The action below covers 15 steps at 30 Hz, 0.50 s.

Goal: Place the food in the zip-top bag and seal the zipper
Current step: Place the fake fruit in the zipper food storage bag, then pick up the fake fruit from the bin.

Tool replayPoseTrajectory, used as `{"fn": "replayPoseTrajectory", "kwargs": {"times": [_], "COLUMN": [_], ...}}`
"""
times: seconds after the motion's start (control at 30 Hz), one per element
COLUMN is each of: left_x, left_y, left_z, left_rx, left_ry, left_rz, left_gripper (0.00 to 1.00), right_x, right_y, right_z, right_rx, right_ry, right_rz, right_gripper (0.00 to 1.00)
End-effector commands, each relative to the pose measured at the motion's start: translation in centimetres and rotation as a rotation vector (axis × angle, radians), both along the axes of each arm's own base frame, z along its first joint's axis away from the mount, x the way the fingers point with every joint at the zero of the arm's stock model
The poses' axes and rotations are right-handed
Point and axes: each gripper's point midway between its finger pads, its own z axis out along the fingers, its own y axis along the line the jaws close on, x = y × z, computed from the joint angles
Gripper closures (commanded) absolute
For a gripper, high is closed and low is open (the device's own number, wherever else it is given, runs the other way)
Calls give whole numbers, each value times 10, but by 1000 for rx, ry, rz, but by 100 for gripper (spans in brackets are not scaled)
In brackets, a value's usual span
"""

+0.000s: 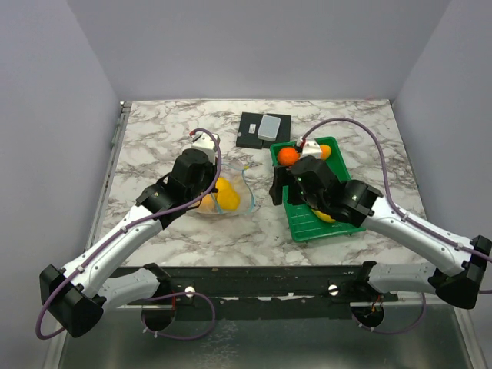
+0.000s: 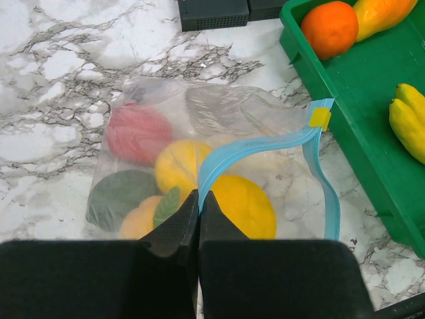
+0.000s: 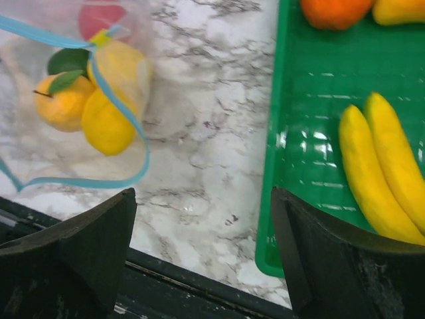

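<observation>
**Yellow bananas lie right of the spread right pincer**

Marble surface (image 1: 154,138) carries a green tray (image 1: 304,227) on its right half. The zip-top bag (image 2: 199,126) stands partly open just beside the tray's left wall, its mouth turned toward the tray. Packed fruits (image 2: 176,166), red, yellow, orange and green, show through the clear plastic. The tray holds what is left to pack: the banana bunch (image 3: 382,173) at its near end, an orange (image 2: 330,28) and a yellow-orange piece (image 2: 382,13) at its far end.

The left pincer (image 2: 199,196) is pressed together on the zipper (image 2: 252,149), pinching the light-blue strip at its near end, so that arm looks occupied. The right pincer (image 3: 203,196) stands wide apart, holding nothing, above the tray's near left wall.

From it the bananas lie to the right, next to the right finger. Their long axis runs away from the wrist camera, across the line between the fingers. The right arm is plainly the nearer one. A sideways shift toward the tray's middle should likely bracket the bunch across its narrow width, with little wrist turn needed.
</observation>
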Motion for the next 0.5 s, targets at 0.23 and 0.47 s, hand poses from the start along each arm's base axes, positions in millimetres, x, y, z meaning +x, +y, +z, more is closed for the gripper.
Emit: {"fn": "replayPoseTrajectory", "kwargs": {"times": [0.23,0.47], "left_x": [-1,-2], "left_y": [-4,-5], "left_z": [0,2], "left_rx": [-23,-29], "left_ry": [-1,-2], "left_rz": [-19,-25], "left_gripper": [100,100], "right_x": [-38,-57], "right_y": [-115,-148], "right_z": [-59,-82], "right_rx": [-194,-192], "right_ry": [157,193], "right_rz": [-470,-615], "right_gripper": [15,15]}}
